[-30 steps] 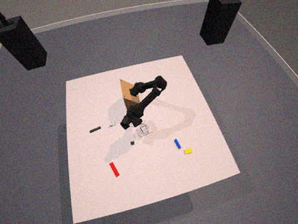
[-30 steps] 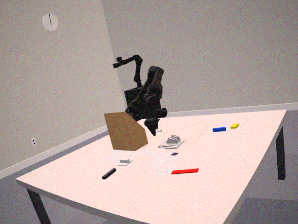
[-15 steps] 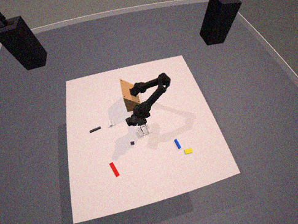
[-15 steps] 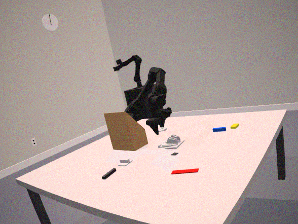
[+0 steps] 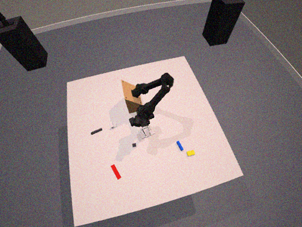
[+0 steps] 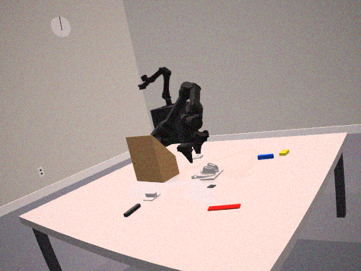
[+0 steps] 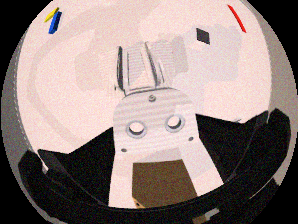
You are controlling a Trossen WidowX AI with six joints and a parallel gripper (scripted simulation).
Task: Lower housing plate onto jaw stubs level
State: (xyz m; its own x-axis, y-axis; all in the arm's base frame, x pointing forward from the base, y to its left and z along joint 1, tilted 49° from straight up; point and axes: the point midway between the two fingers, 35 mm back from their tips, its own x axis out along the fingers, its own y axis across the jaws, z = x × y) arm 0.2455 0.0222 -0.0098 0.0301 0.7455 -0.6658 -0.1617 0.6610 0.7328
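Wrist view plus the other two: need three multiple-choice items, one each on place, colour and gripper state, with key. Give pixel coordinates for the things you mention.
1. Where is the blue piece?
A) beside the yellow block
B) beside the black bar
C) on the wooden block

2. What colour is the flat bar at the table's near side in the exterior view?
A) green
B) red
C) yellow

3. How is the gripper?
A) open, nothing held
B) shut on the red bar
C) shut on the housing plate

1 A: the blue piece (image 5: 180,145) (image 6: 265,157) (image 7: 55,23) lies next to the yellow block (image 5: 190,153) (image 6: 284,152) (image 7: 51,14).
2 B: the red bar (image 5: 116,171) (image 6: 224,207) (image 7: 237,19) shows plainly red.
3 C: the housing plate (image 7: 155,111) sits between the dark fingers of the gripper (image 7: 153,124).
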